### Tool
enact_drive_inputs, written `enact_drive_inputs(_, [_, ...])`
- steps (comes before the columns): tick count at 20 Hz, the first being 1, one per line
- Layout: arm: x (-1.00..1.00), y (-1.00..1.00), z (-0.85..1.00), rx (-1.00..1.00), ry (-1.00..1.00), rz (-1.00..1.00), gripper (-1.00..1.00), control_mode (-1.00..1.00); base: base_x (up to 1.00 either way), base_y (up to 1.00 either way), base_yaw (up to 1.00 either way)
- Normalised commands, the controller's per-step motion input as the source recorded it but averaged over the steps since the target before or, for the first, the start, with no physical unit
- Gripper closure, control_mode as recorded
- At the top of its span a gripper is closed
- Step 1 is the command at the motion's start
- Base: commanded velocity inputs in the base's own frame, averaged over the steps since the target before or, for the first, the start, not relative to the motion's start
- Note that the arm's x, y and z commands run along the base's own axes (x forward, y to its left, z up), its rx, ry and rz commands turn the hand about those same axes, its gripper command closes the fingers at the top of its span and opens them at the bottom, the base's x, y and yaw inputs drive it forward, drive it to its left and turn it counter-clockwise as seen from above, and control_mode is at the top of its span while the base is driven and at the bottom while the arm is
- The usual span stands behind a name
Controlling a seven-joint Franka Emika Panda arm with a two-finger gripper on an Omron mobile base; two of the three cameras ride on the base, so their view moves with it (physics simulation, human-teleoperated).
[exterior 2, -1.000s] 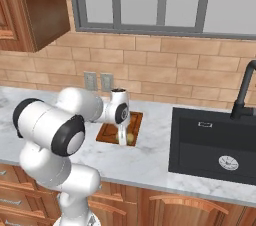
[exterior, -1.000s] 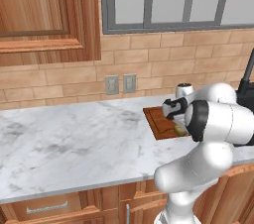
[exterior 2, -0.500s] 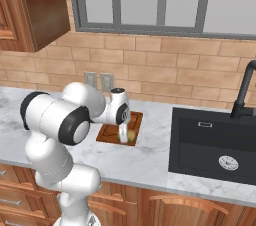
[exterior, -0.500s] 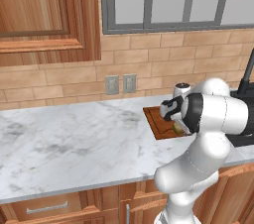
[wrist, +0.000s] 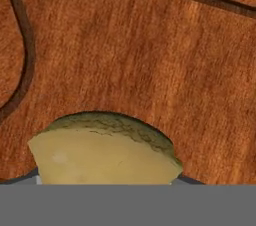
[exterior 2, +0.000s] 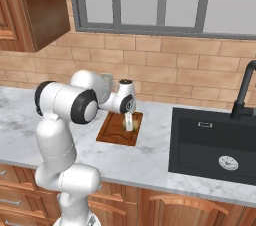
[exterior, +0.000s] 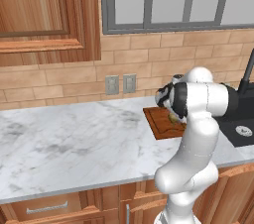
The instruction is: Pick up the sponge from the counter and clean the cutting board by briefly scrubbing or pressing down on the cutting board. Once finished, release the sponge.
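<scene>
One thing is worth watching here, the let-go; your tool [exterior 2: 129,123] sits low over the cutting board [exterior 2: 116,131] on the bench [exterior 2: 150,162], and the sponge [wrist: 102,152] is right at its tip, pressed against or just above the wood in the hand view; I can't tell which. I also can't tell how wide the tool stands or whether it has a real hold on the sponge; the tips are hidden under it, so don't assume it's free.

What could bite you: if you lift away while the sponge is pinched, it rides up with you and drops wherever, maybe off the board or toward the black sink [exterior 2: 212,142] nearby; if the sponge is squashed, it may spring or stick to one side as the tool spreads, and skid. From the left base view your own arm covers the right part of the board [exterior: 161,121], so you can't confirm much from there; I'd judge the scrub nearly done, the release not.
</scene>
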Motion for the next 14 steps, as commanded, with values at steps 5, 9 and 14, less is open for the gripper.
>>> enact_drive_inputs(5, [0.65, 0.07, -0.04, 0.03, -0.01, 0.06, 1.00, -1.00, 0.00, 0.00, 0.00])
enact_drive_inputs(9, [0.35, 0.39, -0.11, 0.00, 0.00, 0.02, 1.00, -1.00, 0.00, 0.00, 0.00])
enact_drive_inputs(14, [0.26, 0.52, -0.11, 0.00, 0.00, 0.00, 1.00, -1.00, 0.00, 0.00, 0.00])
